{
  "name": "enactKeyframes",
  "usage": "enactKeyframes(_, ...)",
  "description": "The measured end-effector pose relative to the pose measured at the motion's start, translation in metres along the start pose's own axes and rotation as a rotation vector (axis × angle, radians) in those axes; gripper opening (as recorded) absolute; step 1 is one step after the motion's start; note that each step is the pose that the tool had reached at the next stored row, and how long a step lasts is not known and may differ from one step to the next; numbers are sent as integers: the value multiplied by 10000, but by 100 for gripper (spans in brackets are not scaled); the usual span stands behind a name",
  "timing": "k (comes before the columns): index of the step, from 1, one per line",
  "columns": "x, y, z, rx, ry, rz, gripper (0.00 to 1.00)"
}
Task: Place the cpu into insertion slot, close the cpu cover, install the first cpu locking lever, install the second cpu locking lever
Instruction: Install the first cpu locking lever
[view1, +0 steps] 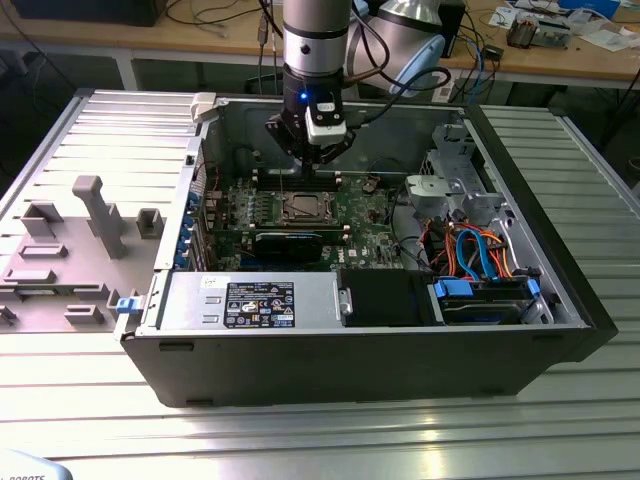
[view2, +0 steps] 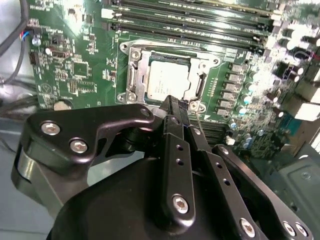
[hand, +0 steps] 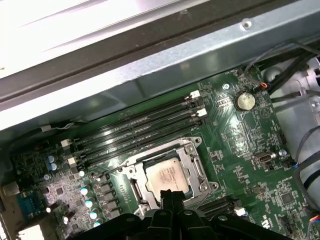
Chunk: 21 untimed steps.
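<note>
The computer case (view1: 540, 300) lies open on its side on the slatted metal tabletop (view1: 320, 430), with the motherboard (view1: 370, 215) facing up. The arm reaches down into the case from above.

**Claw.** The claw (view1: 308, 165) hangs over the motherboard, directly above the processor socket. In both wrist views its two black fingers (view2: 172, 130) are clenched together at the tips, with nothing between them. The claw (view2: 174, 102) tip overlaps the near edge of the socket in the second wrist view, and the claw (hand: 168, 194) does the same in the first wrist view. Whether the tip touches the socket cannot be told.

**Task parts.**
- The cpu (view2: 167, 80) sits flat inside the socket with its silver-grey top facing up. It also shows in the first wrist view (hand: 167, 175) and as a pale square in the exterior view (view1: 303, 207).
- The cpu cover (view2: 141, 62) lies down around the cpu as a silvery frame, and the chip shows through its window. In the first wrist view the cpu cover (hand: 193, 165) is level with the board.
- Whether the locking levers are latched cannot be told.

**Surroundings.**
- The memory slots (hand: 135, 132) run in parallel rows just beside the socket.
- A coin cell (hand: 244, 101) sits on the board, well apart from the socket.
- A long black card (view1: 290, 243) lies on the near side of the socket.
- The power supply (view1: 250, 300) occupies the front of the case.
- Blue and orange cables (view1: 480, 250) lie by the drive bay at the exterior view's right.
- A grey fixture plate (view1: 70, 250) rests outside the case at the exterior view's left.
</note>
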<state>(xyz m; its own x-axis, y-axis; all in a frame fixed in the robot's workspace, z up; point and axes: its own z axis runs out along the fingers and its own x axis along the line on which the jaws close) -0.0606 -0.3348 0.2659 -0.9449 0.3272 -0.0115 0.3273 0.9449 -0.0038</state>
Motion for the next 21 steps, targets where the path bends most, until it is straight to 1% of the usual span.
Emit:
enactKeyframes(4,1,-1,-2,-8,-1,-433,11)
enactKeyframes(8,1,-1,-16,-11,-1,-599,11)
enactKeyframes(11,1,0,-43,-14,-1,-763,11)
enactKeyframes(14,1,0,-47,-48,7,-948,11)
enactKeyframes(16,0,0,-47,-58,9,-1309,11)
enactKeyframes(17,1,0,-48,-61,9,-1578,11)
enactKeyframes(18,1,0,-48,-62,9,-1669,11)
enactKeyframes(21,0,0,-48,-62,9,-1690,11)
